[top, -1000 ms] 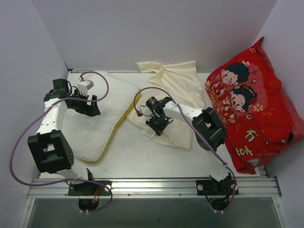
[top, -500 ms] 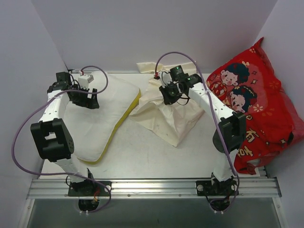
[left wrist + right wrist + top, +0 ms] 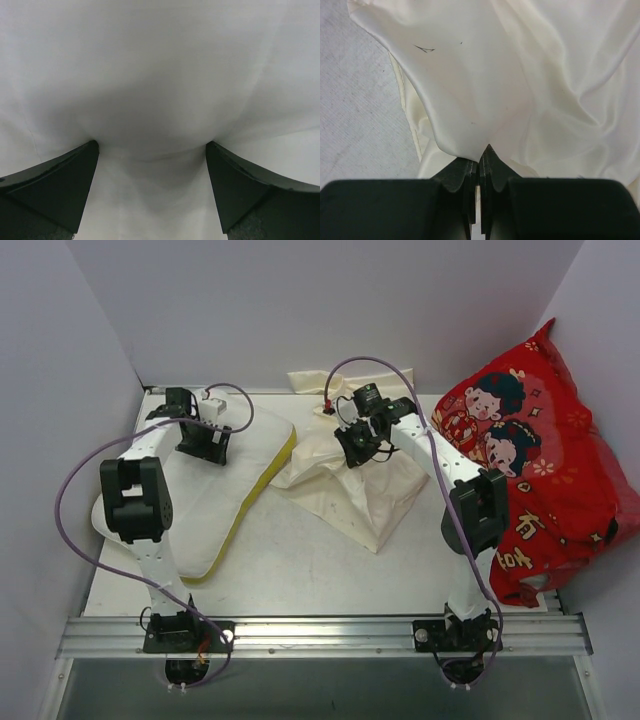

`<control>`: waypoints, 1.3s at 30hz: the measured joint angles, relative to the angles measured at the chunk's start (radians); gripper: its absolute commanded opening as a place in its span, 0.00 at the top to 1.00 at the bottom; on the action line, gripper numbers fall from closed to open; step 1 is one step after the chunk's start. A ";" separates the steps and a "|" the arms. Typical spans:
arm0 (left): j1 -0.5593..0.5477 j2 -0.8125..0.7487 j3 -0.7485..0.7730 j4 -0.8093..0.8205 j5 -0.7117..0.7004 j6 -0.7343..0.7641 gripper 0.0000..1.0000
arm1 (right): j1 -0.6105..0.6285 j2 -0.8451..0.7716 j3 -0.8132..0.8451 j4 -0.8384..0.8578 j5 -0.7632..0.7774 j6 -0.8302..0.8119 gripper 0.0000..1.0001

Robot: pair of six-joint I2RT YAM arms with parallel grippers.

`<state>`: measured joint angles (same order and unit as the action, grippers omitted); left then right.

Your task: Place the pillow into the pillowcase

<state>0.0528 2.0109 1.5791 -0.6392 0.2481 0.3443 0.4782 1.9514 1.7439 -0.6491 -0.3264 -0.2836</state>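
A fold of the pillowcase [image 3: 485,90] is clamped in the closed right gripper [image 3: 479,152] (fabric tented beneath). The left gripper [image 3: 151,150] is spread wide against the pillow [image 3: 160,65]; nothing is grasped.

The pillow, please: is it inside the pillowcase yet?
Outside: the pillow lies bare at left, beside the pillowcase the right gripper pinches.

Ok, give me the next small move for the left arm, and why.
Probably close the left gripper on the pillow: its jaws stand wide open with white fabric bulging between them, while the right gripper is shut on a fold of the pillowcase.
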 measured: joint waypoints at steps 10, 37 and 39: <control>-0.008 0.087 0.074 -0.012 0.042 0.106 1.00 | -0.007 0.010 0.000 -0.003 -0.014 0.020 1.00; -0.030 -0.482 -0.201 -0.674 0.542 0.970 1.00 | -0.111 0.181 0.214 -0.005 -0.142 0.186 1.00; -0.103 -0.531 -0.258 -0.678 0.539 0.982 1.00 | -0.111 0.181 0.225 0.002 -0.164 0.206 1.00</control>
<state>-0.0498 1.4803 1.3212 -1.3167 0.7872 1.3262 0.3672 2.1326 1.9694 -0.6472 -0.4900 -0.0772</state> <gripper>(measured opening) 0.028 0.031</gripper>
